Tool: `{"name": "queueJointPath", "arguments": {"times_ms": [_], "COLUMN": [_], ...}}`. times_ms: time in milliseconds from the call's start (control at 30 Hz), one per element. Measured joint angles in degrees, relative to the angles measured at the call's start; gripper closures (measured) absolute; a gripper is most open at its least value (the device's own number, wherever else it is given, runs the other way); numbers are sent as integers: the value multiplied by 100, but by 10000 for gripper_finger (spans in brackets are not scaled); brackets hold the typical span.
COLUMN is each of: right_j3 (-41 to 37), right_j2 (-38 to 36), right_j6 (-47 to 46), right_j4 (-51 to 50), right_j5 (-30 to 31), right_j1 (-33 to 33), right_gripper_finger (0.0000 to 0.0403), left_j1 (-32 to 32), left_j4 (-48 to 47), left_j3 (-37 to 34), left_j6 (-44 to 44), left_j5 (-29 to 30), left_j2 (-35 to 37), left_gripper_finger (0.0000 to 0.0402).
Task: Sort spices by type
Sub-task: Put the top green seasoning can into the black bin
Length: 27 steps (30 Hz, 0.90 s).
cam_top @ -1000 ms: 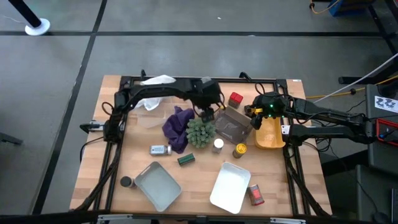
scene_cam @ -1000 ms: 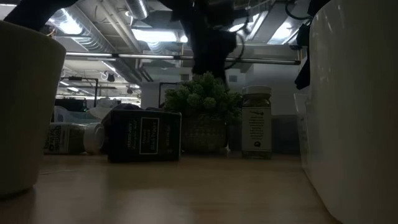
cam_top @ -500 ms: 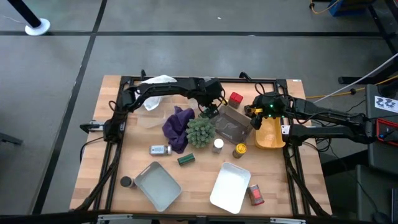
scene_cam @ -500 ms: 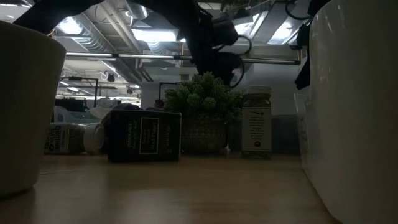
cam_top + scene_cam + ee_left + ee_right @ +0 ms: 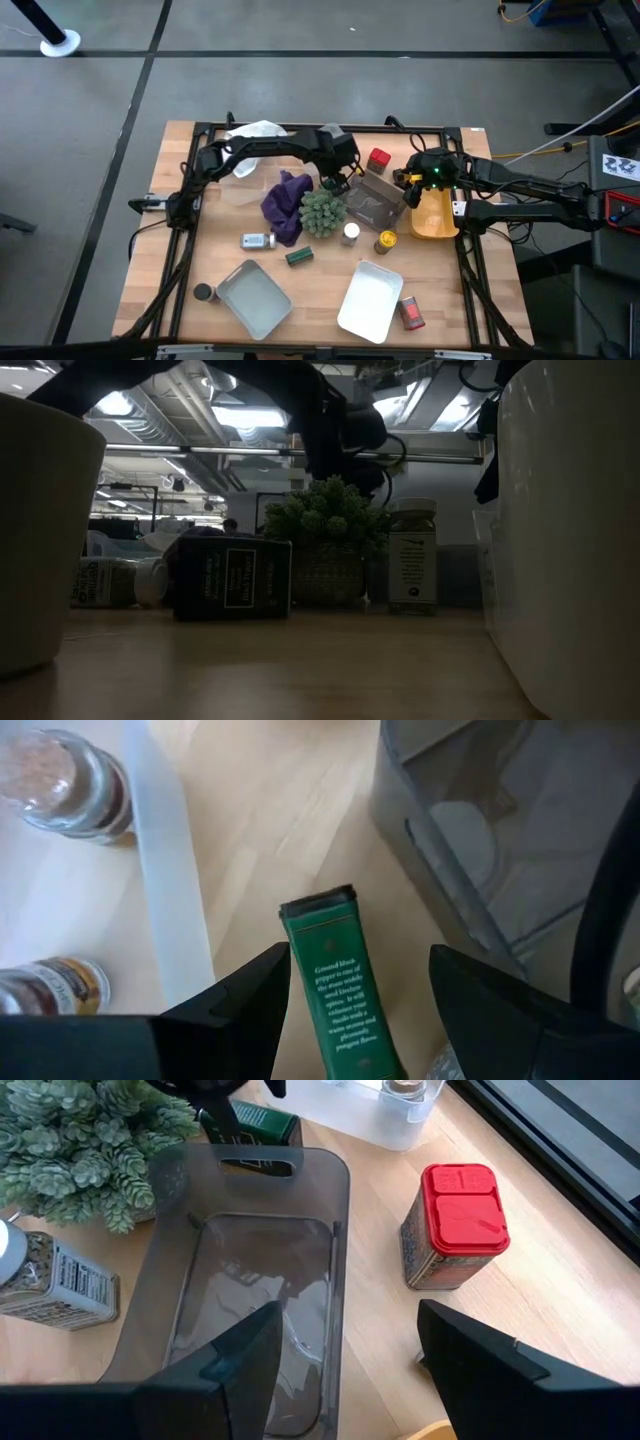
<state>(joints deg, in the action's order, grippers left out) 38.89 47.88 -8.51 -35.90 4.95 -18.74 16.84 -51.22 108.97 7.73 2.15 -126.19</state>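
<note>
High view: spiky plant [image 5: 322, 212] beside grey bin [image 5: 372, 201].

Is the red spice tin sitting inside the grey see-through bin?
No, the red spice tin stands on the wooden table beside the grey bin, not inside it.

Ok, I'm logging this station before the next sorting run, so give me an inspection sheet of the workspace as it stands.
Surface: wooden table, black frame around its edge.
Job's things: green tin lying flat; red-lidded tin upright beside the grey bin; more jars scattered, two in a clear tray.
Clutter: spiky green plant, purple cloth, yellow bin, two white trays.
Grippers: left gripper open, above the green tin, holding nothing; right gripper open over the grey bin, empty.
Cables: yellow cable off the table's right side.
Surroundings: grey floor, white stand base; no clear person seen.
</note>
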Motion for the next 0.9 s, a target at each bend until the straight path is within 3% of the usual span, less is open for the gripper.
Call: {"name": "queueJointPath", "arguments": {"times_ms": [700,900], "right_j3": [0,0], "right_j2": [0,0], "right_j6": [7,7], "right_j4": [-13,-13], "right_j5": [0,0], "right_j1": [0,0], "right_gripper_finger": [169,169], "left_j1": [13,4], "left_j4": [162,129], "left_j3": [-704,-728], "left_j6": [164,122], "left_j5": [26,20], "left_j2": [-10,-6], "left_gripper_finger": [180,232]}}
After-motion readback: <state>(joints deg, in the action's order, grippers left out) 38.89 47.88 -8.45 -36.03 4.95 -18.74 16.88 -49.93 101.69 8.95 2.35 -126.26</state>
